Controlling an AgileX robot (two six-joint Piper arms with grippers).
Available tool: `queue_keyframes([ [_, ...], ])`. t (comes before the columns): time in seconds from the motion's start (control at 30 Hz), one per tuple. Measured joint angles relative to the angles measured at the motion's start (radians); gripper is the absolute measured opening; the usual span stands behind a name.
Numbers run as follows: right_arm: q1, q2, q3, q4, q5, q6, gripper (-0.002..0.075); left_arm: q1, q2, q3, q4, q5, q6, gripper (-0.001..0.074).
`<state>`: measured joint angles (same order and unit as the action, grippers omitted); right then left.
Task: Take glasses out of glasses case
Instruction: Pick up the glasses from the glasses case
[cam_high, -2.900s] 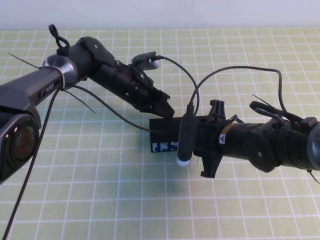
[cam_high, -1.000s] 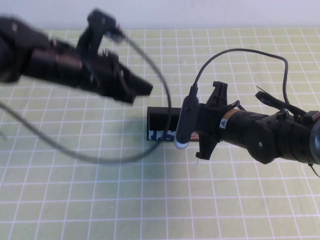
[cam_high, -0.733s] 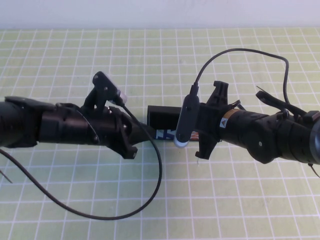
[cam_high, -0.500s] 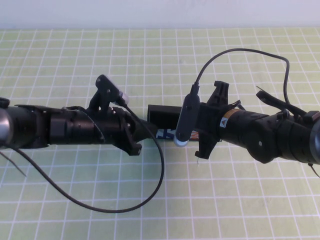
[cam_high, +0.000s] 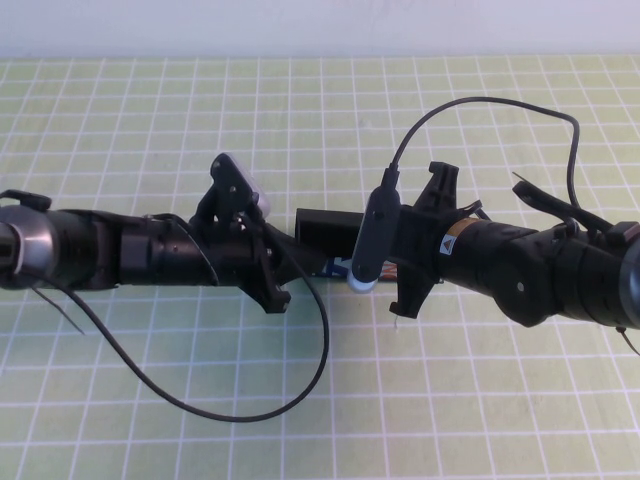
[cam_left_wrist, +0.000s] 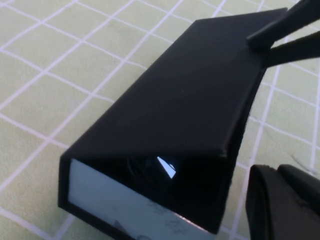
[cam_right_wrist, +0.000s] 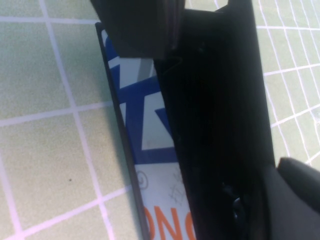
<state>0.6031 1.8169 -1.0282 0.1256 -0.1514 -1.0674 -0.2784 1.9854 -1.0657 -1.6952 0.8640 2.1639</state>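
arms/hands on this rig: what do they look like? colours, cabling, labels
Both arms are matte black and tubular. The left arm has a silver band near its base, a white-tipped camera bracket and a black cable looping below. The right arm carries a small orange label with a warning triangle, a white-tipped camera and an arcing black cable. Left hand and right hand are black.

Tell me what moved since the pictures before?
The left hand swung from behind the glasses case round to its left end, low by the open flap. The right hand stayed shut on the case's right end, and the case barely moved.
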Motion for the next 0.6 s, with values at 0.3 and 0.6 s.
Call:
queue_keyframes([
  [0.3, 0.0, 0.0, 0.0, 0.002, 0.0, 0.0, 0.0001, 0.0, 0.032, -0.04, -0.002, 0.05, 0.066, -0.0004],
  [0.6, 0.0, 0.0, 0.0, 0.004, 0.0, 0.0, 0.0001, 0.0, 0.076, -0.105, -0.003, 0.052, 0.075, -0.0004],
])
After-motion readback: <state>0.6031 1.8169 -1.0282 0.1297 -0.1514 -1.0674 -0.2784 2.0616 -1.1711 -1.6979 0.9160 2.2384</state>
